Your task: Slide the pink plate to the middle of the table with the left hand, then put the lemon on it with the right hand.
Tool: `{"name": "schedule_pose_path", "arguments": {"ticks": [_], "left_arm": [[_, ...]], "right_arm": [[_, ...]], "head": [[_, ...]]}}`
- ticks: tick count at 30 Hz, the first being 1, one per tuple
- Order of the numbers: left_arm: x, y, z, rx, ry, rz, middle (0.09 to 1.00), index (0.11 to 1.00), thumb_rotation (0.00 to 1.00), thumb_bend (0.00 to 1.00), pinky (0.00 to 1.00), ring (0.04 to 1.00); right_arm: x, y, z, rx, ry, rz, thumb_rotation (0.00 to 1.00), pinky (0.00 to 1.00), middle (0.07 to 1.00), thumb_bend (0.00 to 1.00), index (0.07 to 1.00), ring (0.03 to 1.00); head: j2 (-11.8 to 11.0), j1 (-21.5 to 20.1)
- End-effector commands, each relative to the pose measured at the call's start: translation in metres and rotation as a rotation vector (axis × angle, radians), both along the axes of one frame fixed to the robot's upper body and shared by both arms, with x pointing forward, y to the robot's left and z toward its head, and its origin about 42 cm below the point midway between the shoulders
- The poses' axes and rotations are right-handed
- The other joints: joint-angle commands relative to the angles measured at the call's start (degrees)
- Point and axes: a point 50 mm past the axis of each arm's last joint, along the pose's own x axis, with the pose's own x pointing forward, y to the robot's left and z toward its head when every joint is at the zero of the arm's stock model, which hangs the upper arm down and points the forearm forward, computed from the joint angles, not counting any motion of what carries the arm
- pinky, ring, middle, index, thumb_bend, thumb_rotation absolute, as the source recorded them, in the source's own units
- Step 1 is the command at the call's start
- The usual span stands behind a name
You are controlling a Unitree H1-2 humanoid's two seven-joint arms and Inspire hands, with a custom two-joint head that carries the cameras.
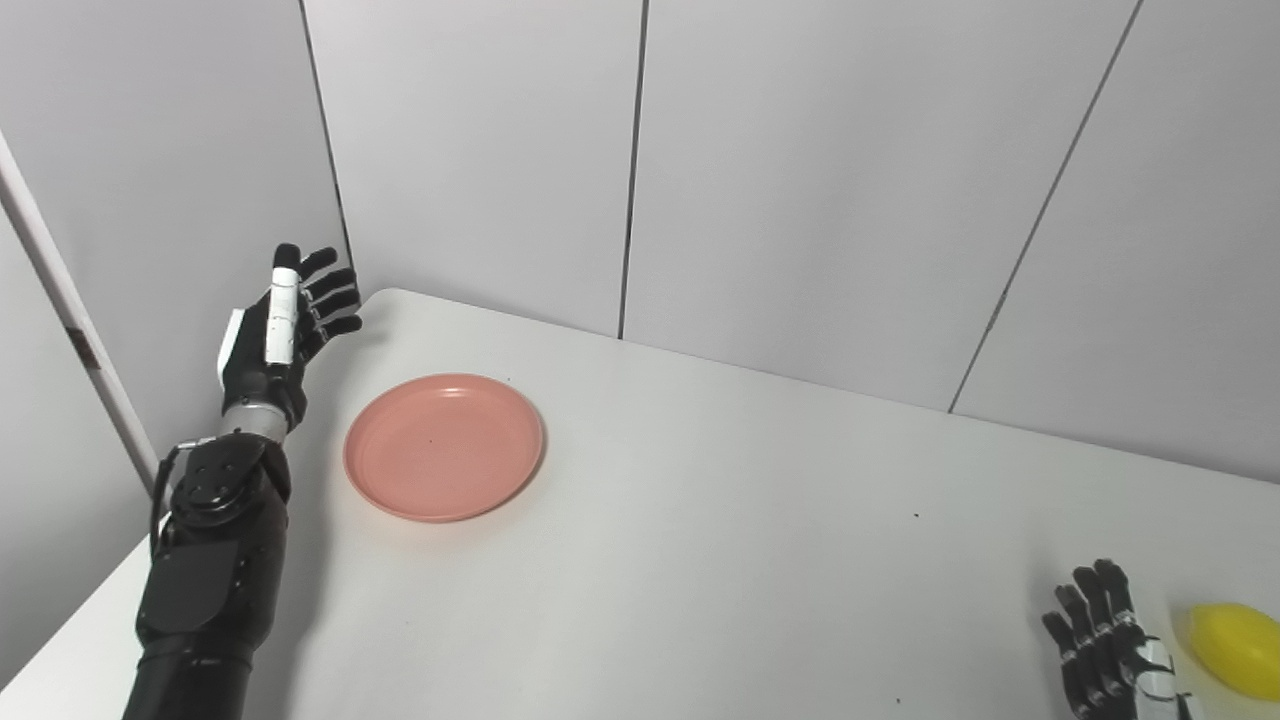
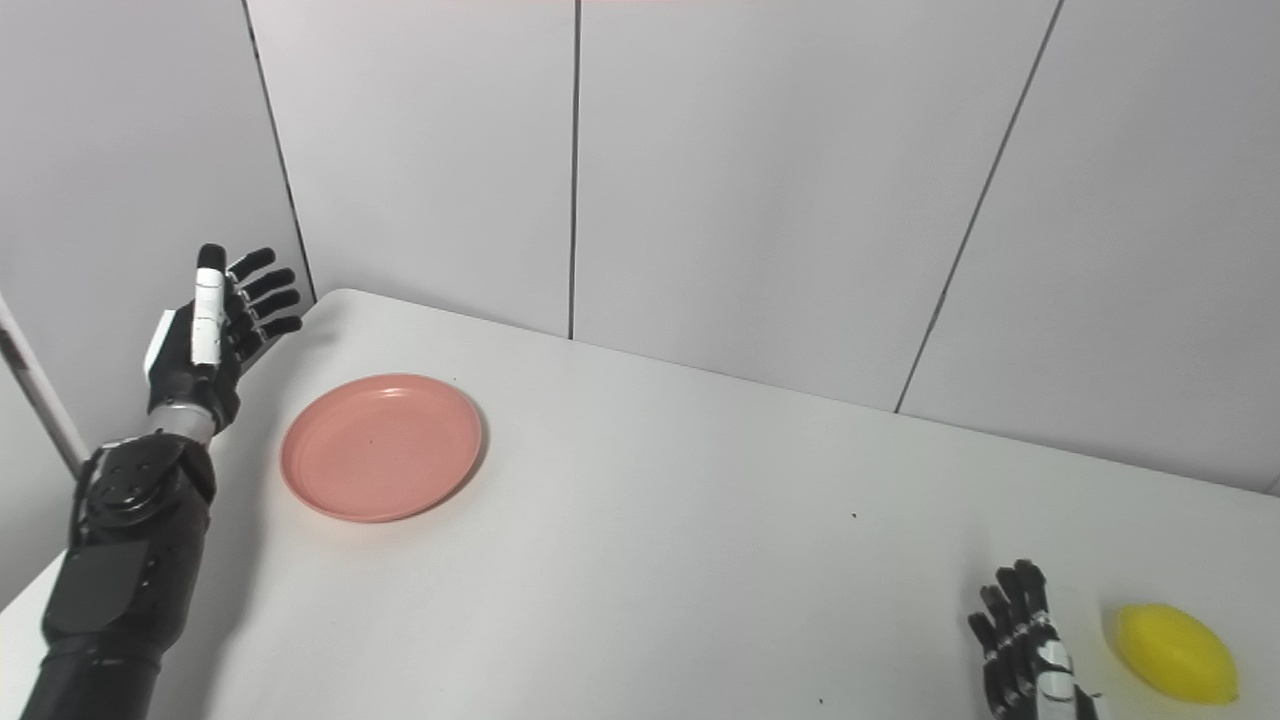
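A round pink plate [image 1: 444, 446] lies flat on the white table [image 1: 700, 520], toward its left side. My left hand [image 1: 285, 325] is raised above the table's far left corner, open, fingers spread and pointing up and right, a short gap left of the plate and not touching it. A yellow lemon [image 2: 1177, 652] rests at the table's near right. My right hand [image 2: 1025, 645] sits low at the bottom edge just left of the lemon, fingers apart and pointing up, holding nothing.
Grey wall panels [image 1: 800, 180] close off the back and left of the table. The table's left edge runs close under my left forearm [image 1: 205, 560]. Bare tabletop stretches between the plate and the lemon.
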Motion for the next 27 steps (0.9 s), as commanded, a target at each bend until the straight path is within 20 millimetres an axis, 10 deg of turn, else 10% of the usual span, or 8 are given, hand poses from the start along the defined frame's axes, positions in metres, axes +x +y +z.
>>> {"name": "schedule_pose_path", "arguments": {"ticks": [1, 27], "left_arm": [[0.011, 0.008, 0.027, 0.057, -0.083, 0.008, 0.757, 0.78, 0.96, 1.0, 0.74, 0.777], [0.015, 0.011, -0.041, -0.014, 0.09, -0.017, 0.799, 0.831, 0.99, 0.99, 0.82, 0.803]], "right_arm": [[-0.024, 0.001, -0.037, 0.021, 0.114, -0.013, 1.0, 1.0, 1.0, 0.64, 1.0, 1.0], [-0.025, 0.002, -0.036, 0.025, 0.104, -0.006, 1.0, 1.0, 1.0, 0.63, 1.0, 1.0]], "head": [[0.08, -0.01], [0.56, -0.52]]}}
